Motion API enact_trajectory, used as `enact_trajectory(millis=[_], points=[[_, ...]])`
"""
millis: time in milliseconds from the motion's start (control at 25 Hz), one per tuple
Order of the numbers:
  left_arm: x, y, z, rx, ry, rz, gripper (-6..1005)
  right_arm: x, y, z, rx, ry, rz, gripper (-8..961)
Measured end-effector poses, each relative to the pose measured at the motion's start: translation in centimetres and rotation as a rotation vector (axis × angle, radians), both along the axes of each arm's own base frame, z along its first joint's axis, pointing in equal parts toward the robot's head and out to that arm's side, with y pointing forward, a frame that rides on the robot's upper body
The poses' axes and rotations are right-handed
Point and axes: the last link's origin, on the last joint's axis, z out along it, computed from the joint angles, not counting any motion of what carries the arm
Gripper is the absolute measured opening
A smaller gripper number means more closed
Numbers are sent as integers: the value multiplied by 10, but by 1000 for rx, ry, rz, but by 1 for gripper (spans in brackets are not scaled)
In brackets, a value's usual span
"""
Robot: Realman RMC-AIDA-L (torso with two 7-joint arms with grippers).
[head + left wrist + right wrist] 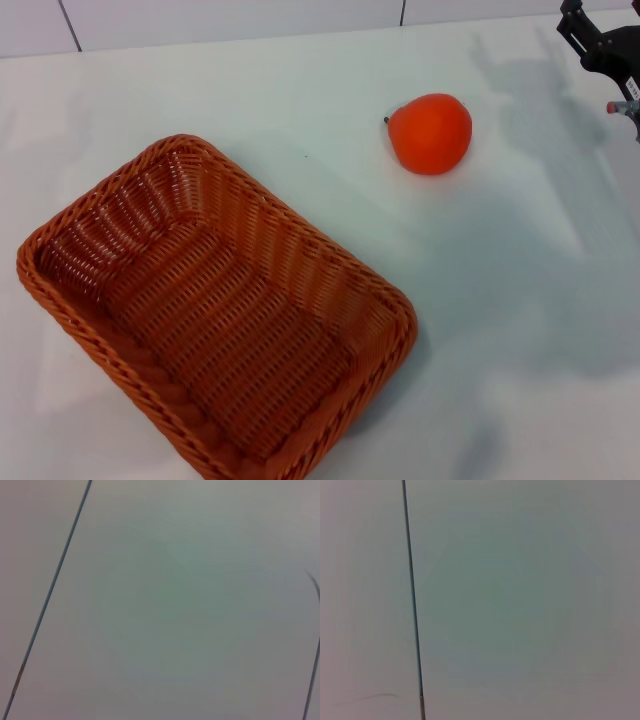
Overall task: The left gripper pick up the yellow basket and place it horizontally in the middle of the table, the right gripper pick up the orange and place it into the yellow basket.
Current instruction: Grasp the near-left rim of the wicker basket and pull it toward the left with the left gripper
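Yellow basket (215, 310): empty, lying diagonally; left gripper unseen, so we cannot tell its state. Right gripper (600, 45), open, stands well beyond the orange (431, 133).

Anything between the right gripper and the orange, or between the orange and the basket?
Nothing visible. The right gripper is at the far right edge of the head view, with only bare table between it and the orange. From the orange to the basket at front left, the table is also bare. The basket holds nothing.
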Motion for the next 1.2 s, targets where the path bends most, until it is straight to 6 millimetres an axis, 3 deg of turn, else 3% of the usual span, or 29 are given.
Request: enact_trajectory(millis=[480, 640, 880, 1200], points=[[0, 1, 0, -2, -10, 0, 689, 1, 0, 0, -2, 0, -4, 943], [7, 10, 2, -77, -113, -74, 688, 1, 0, 0, -3, 0, -5, 942], [40, 40, 18, -377, -215, -276, 685, 0, 1, 0, -1, 0, -2, 940], [90, 67, 13, -876, -41, -375, 682, -3, 2, -1, -7, -4, 9, 937]])
